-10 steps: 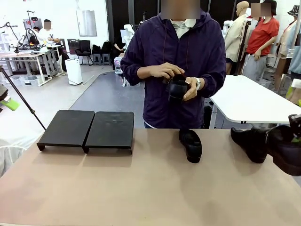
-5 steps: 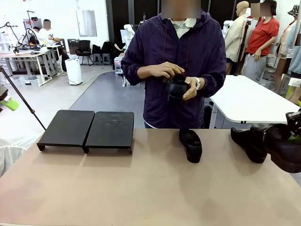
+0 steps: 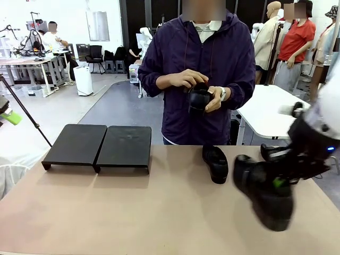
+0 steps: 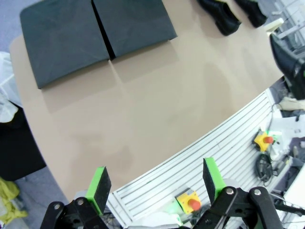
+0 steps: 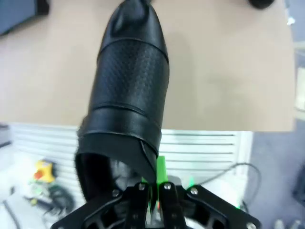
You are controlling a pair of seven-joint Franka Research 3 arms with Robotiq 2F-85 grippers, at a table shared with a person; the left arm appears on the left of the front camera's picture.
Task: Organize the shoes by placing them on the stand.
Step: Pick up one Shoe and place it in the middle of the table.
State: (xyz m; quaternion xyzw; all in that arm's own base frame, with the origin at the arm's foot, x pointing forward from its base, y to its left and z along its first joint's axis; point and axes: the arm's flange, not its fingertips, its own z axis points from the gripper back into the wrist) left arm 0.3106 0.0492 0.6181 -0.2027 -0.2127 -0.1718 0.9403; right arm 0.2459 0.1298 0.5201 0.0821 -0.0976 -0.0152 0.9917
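My right gripper (image 3: 276,183) is shut on the heel rim of a black glossy shoe (image 3: 263,194) and holds it above the table's right front, toe pointing away in the right wrist view (image 5: 131,90). A second shoe (image 3: 215,163) lies on the table in front of the person. A third shoe (image 3: 272,152) sits behind my right arm, partly hidden. The person holds a fourth shoe (image 3: 199,99) in both hands at chest height. The stand (image 3: 98,144), two black platforms side by side, is at the far left with nothing on it. My left gripper (image 4: 156,179) hangs open, high over the table's near edge.
The left wrist view shows the stand (image 4: 95,33) at the top left, two shoes (image 4: 220,17) at the top right, and bare tan table (image 4: 157,100) between. A white table (image 3: 281,114) stands behind the person at the right.
My right arm has swung in from the right edge, carrying the held shoe leftward and nearer over the table. The person's hands and the other shoes have stayed put.
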